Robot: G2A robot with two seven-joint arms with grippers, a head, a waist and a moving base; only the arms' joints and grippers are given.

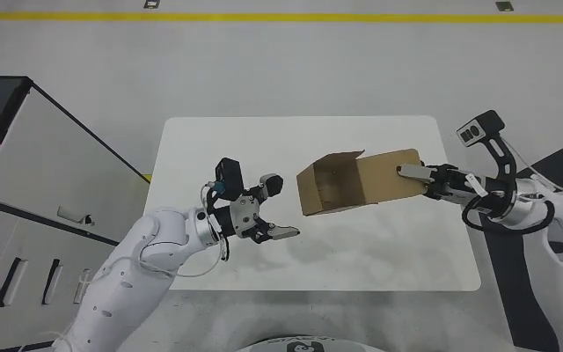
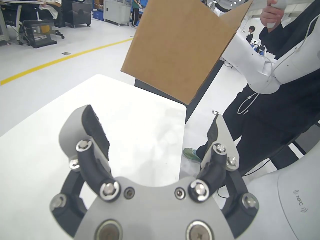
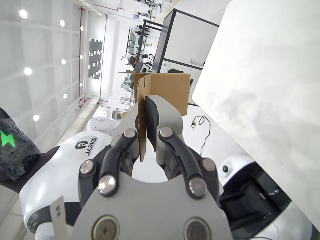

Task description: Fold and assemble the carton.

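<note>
A brown cardboard carton (image 1: 356, 181) hangs above the white table (image 1: 246, 150), opened into a tube with its open end facing up. My right gripper (image 1: 408, 172) is shut on the carton's right flap; in the right wrist view the cardboard edge (image 3: 141, 126) is pinched between the pads (image 3: 151, 118). My left gripper (image 1: 274, 209) stands open over the table's left-centre, a short way left of the carton, with nothing between its fingers (image 2: 96, 128). In the left wrist view the carton (image 2: 180, 46) is lifted beyond the table's far edge.
A grey cabinet (image 1: 44, 176) stands to the left of the table. A person in dark clothes (image 2: 282, 106) stands beside the table with a controller in hand. A yellow floor line (image 1: 281, 17) runs behind the table.
</note>
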